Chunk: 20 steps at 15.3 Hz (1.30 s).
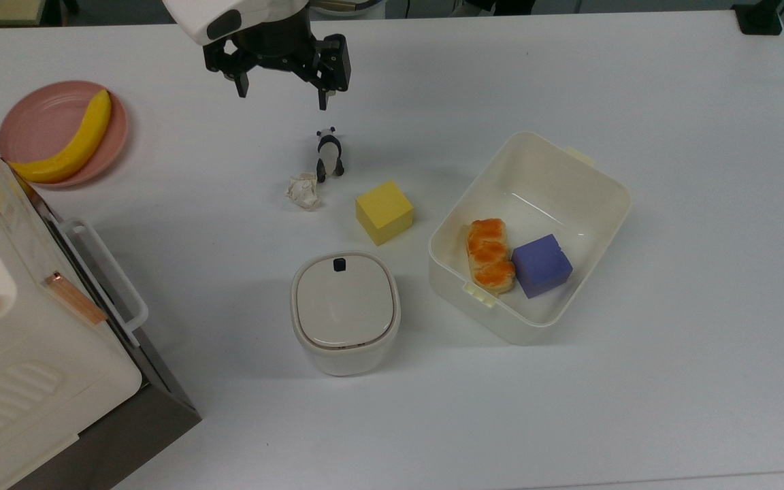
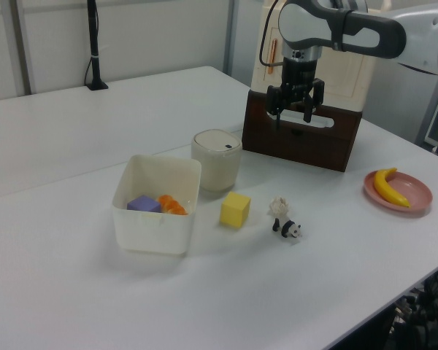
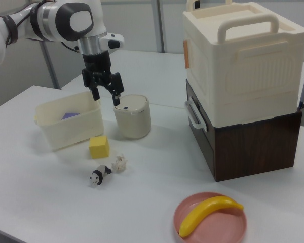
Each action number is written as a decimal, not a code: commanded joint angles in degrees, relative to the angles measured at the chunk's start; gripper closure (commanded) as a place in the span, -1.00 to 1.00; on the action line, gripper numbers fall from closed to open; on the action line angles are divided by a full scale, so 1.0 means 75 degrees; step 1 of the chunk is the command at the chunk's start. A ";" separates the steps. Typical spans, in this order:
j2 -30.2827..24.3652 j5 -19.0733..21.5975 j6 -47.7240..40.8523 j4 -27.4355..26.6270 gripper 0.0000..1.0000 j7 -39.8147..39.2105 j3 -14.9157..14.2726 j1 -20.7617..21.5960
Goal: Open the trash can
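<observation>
One small trash can (image 1: pixel 345 312) stands on the white surface (image 1: pixel 671 136), its beige lid shut, just beside the open cream tub (image 1: pixel 530 235) on the top view's right and the white boxy appliance (image 1: pixel 18 327) well off on the top view's left. It looks like light, stiff, smooth plastic, so a sideways shove would likely slide it; the sensible place to act is the black button (image 1: pixel 339 264) at the lid's edge, pressed straight down with one fingertip. The claw (image 1: pixel 282 95) hangs above the surface with its fingers spread and nothing between them, well apart from the can. Between claw and can in the top view lie a toy panda (image 1: pixel 329 154), a crumpled paper wad (image 1: pixel 304 190) and a yellow cube (image 1: pixel 384 211); all are low, so passing above them seems easy. A banana (image 1: pixel 69 141) rests on a pink plate (image 1: pixel 28 122), clear of the route.
</observation>
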 commanded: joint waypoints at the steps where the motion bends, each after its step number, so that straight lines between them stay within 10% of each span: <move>1: -0.0115 0.0027 -0.0061 -0.0298 -1.00 -0.0293 -0.0059 0.0240; 11: 0.0155 -0.0055 0.0150 -0.0391 -1.00 -0.2847 -0.0047 0.0405; 20: 0.0518 -0.0266 0.0994 -0.0849 -1.00 -0.2967 -0.0071 0.0944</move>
